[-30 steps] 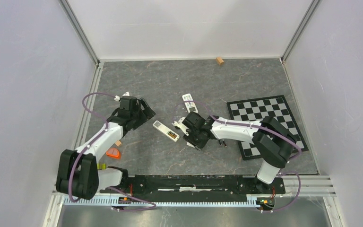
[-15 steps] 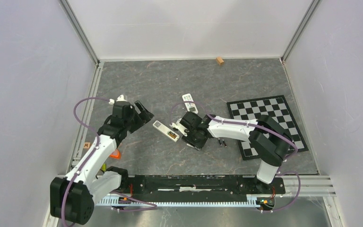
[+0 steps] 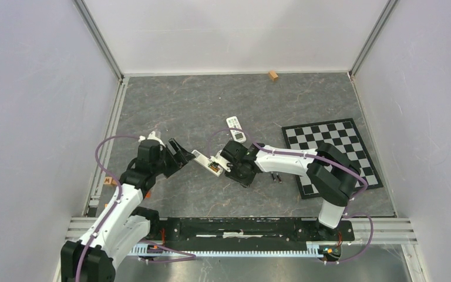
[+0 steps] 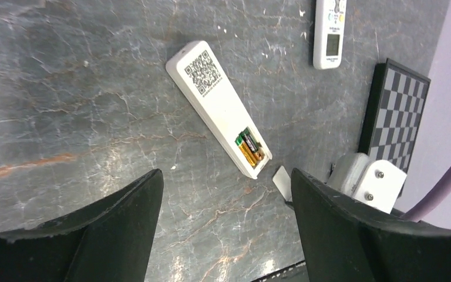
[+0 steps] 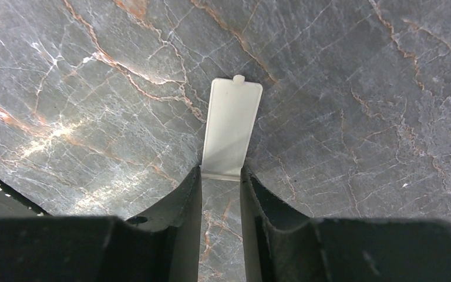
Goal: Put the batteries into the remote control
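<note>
The slim white remote control (image 4: 217, 108) lies face down, QR label up, with its compartment open at one end. Two batteries (image 4: 250, 147), one dark, one gold, sit in that compartment. In the top view the remote (image 3: 202, 158) lies between both grippers. My left gripper (image 3: 183, 154) is open and empty, close to the remote's left end; in its wrist view the gripper (image 4: 226, 176) hovers over bare floor short of the remote. My right gripper (image 5: 221, 173) is shut on the white battery cover (image 5: 230, 126), held flat near the floor beside the compartment end (image 3: 221, 161).
A shorter white remote with a display (image 3: 235, 129) lies just behind. A chessboard (image 3: 332, 154) lies to the right, with two small dark thin pieces (image 3: 276, 177) at its near-left side. A wooden block (image 3: 273, 75) sits by the back wall. A small block (image 3: 108, 181) lies at the left rail.
My left arm has swung toward the near side, bringing its open gripper up to the remote's left end. My right gripper has stayed in place with the cover.
</note>
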`<state>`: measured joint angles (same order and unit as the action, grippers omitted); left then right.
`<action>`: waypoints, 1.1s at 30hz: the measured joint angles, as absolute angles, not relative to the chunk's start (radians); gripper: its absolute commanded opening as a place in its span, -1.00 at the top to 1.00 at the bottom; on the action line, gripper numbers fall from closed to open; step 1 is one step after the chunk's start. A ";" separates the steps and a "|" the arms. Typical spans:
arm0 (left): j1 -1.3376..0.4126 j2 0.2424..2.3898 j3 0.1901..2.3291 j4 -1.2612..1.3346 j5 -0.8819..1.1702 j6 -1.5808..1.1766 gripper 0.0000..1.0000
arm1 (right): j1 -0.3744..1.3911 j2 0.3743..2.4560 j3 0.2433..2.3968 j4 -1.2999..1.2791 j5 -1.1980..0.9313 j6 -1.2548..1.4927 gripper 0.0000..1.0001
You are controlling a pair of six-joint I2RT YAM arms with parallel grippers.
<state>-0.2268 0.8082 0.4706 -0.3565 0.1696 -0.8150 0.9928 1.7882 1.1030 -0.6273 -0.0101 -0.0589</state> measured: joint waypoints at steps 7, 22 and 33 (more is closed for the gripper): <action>-0.232 0.802 0.353 -0.233 0.298 -0.851 -0.64 | 0.993 1.786 1.105 -0.630 0.002 -0.046 0.49; -0.346 0.904 0.268 0.056 0.376 -0.963 -0.63 | 0.952 1.730 1.076 -0.607 -0.045 -0.022 0.48; -0.441 0.975 0.271 0.103 0.317 -0.979 -0.65 | 0.901 1.686 1.052 -0.585 -0.031 0.023 0.04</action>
